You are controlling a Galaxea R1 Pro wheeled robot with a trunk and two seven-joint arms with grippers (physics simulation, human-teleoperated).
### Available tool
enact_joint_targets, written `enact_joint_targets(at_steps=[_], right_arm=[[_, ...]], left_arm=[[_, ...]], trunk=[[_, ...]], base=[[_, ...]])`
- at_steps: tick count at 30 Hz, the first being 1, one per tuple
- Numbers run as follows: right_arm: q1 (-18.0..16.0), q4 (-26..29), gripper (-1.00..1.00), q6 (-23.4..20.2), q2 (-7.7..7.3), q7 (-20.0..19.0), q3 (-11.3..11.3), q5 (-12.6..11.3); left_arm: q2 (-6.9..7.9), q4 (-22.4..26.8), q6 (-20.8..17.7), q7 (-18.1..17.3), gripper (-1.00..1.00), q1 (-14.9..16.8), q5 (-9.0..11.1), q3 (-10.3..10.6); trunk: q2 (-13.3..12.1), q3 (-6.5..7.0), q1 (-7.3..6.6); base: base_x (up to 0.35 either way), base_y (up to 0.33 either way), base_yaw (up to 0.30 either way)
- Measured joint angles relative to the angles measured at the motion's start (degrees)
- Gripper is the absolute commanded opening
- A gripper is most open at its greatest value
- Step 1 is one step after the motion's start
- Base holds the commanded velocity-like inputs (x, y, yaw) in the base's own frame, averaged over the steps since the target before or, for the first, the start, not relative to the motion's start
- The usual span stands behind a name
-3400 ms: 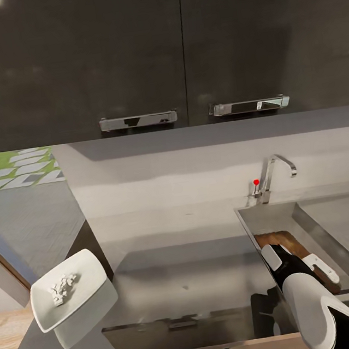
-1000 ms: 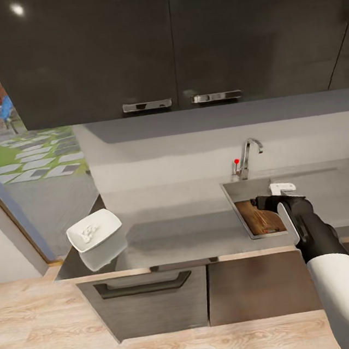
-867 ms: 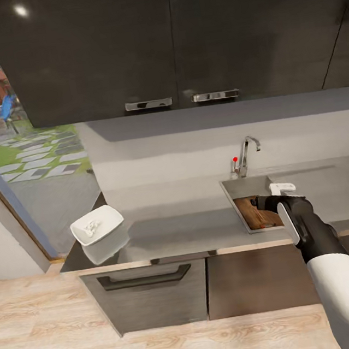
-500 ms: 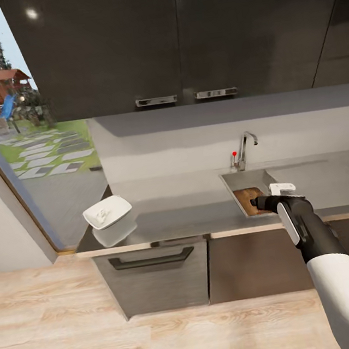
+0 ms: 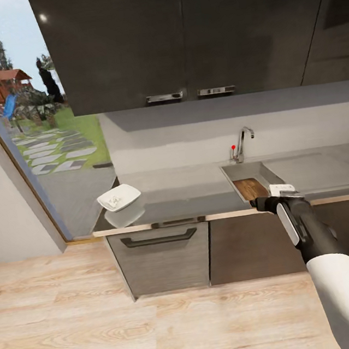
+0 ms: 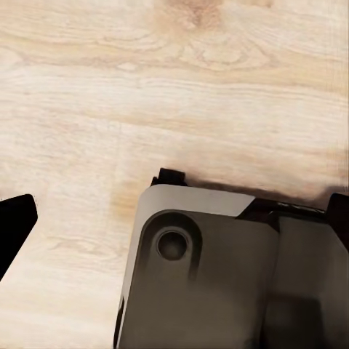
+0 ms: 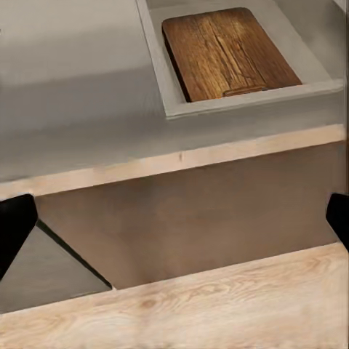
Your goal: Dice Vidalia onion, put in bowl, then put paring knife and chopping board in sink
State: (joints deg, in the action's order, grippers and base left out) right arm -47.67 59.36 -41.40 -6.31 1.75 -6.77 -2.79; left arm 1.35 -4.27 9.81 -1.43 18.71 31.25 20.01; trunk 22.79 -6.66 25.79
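Head view shows the bowl (image 5: 119, 197) on the countertop (image 5: 189, 205); right wrist view shows the board (image 7: 227, 52) in the sink (image 7: 156, 58), right gripper (image 7: 174, 218) spread apart, empty; left gripper's state unclear

Pale wood-plank floor (image 5: 105, 316) runs up to grey base cabinets (image 5: 163, 258) with a dark bar handle. Above hang glossy black wall cupboards (image 5: 177, 31) with chrome handles, over a light grey backsplash (image 5: 192, 139). At the left a tall window (image 5: 33, 143) shows lawn, paving stones, trees and bright sky
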Motion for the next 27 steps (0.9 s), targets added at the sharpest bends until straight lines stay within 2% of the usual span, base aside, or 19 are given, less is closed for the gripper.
enact_joint_targets(at_steps=[5,10,15,17,19,20,22,23,24,25,27], right_arm=[[0.00,-3.81,1.00,1.37,-0.05,-0.07,-0.03,0.60],[0.01,-12.50,1.00,8.76,-0.10,-0.02,-0.09,3.06],[-0.01,-17.78,1.00,13.18,-0.04,0.05,-0.06,4.70],[0.01,-23.23,1.00,18.66,-0.05,0.06,-0.03,5.07],[0.01,-30.81,1.00,27.66,-0.04,0.03,0.07,5.99],[0.05,-36.35,1.00,34.22,0.08,0.02,0.21,6.67],[0.07,-45.05,1.00,43.54,0.44,0.02,0.73,8.14],[0.09,-49.34,1.00,48.55,0.72,-0.05,0.89,9.41],[0.18,-53.76,1.00,55.15,1.11,-0.13,1.07,11.85],[0.54,-55.50,1.00,58.38,1.31,-0.20,1.09,13.41],[5.17,-57.43,1.00,62.43,1.68,-0.28,1.15,15.50]], left_arm=[[0.04,0.01,0.04,0.00,1.00,0.00,0.01,0.00],[0.01,0.01,-0.01,0.00,1.00,0.00,0.00,0.00],[0.05,0.01,-0.03,0.00,1.00,0.00,0.00,0.00],[0.02,0.00,-0.03,0.00,1.00,0.00,0.00,0.00],[0.00,0.00,-0.02,0.00,1.00,0.00,0.00,0.00],[0.00,0.02,0.02,-0.04,1.00,0.00,-0.01,0.00],[0.00,0.12,0.07,-0.06,1.00,0.00,-0.09,0.00],[0.00,0.18,0.10,-0.07,1.00,0.00,-0.16,0.00],[-0.05,0.29,0.12,-0.04,1.00,0.00,-0.22,0.04],[-0.03,0.38,0.13,-0.03,1.00,0.00,-0.25,0.06],[0.00,1.01,0.18,-0.06,1.00,0.00,-0.35,0.03]], trunk=[[-0.01,0.00,-0.01],[-0.01,-0.01,-0.03],[0.00,-0.01,-0.04],[-0.01,-0.01,-0.04],[-0.01,-0.01,-0.04],[0.00,-0.02,-0.04],[0.00,-0.02,-0.04],[0.00,-0.02,-0.04],[0.00,-0.02,-0.04],[0.00,-0.01,-0.04],[0.00,-0.02,-0.04]], base=[[-0.279,0.008,0.000],[-0.055,0.001,0.000],[-0.005,0.000,0.000],[0.000,0.000,0.000],[0.000,0.000,0.000],[0.000,0.000,0.000],[0.000,0.000,0.000],[0.000,0.000,0.000],[0.000,0.000,0.000],[0.000,0.000,0.000],[0.000,0.000,0.000]])
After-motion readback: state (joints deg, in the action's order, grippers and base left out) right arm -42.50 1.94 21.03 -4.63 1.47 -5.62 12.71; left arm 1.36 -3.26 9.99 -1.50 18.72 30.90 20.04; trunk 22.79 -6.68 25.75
